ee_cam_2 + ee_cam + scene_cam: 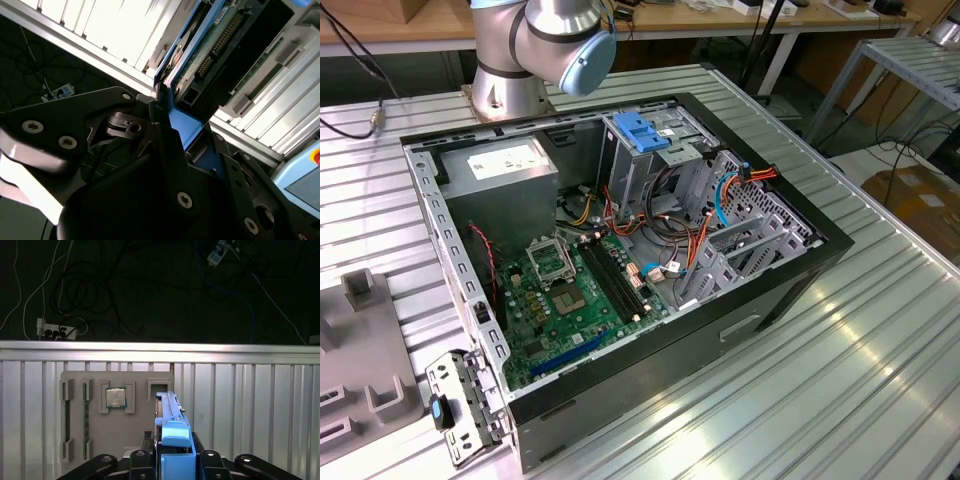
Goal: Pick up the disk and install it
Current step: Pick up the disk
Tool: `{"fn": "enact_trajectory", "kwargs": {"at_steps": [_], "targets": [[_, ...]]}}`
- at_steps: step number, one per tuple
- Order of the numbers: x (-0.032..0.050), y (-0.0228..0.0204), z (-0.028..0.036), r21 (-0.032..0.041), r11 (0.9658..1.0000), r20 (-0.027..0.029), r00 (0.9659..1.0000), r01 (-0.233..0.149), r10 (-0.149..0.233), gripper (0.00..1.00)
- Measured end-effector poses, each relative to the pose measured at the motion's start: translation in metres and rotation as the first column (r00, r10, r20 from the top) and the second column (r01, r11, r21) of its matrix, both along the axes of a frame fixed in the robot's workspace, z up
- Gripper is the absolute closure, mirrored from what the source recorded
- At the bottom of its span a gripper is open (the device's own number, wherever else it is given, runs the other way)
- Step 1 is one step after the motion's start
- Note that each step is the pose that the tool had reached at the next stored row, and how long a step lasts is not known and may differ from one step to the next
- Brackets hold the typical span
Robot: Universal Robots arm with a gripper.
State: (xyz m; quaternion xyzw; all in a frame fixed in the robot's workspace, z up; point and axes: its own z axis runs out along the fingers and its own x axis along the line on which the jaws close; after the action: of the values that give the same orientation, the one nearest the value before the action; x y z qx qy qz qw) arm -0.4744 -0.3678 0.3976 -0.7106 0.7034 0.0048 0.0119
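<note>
The disk clamped between my fingers sticks out ahead of my pincer and takes up the room in front. Past it in the first wrist view lies a grey tray with raised slot walls; how much gap separates them I cannot tell. Beside the tray the ribbed table is flat and open.

In the exterior view the computer case is crowded. A grey box fills one corner, a tall cage stands upright beside it, and cables loop across the gaps near the cage. Over the circuit board there is open room. The arm's base stands just behind the case.
</note>
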Motion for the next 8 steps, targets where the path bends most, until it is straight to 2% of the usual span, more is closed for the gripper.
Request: {"fn": "enact_trajectory", "kwargs": {"at_steps": [8], "targets": [[0.0,0.0,0.004,0.0014,1.0,-0.0001,1.0,0.0,0.0,0.63]]}}
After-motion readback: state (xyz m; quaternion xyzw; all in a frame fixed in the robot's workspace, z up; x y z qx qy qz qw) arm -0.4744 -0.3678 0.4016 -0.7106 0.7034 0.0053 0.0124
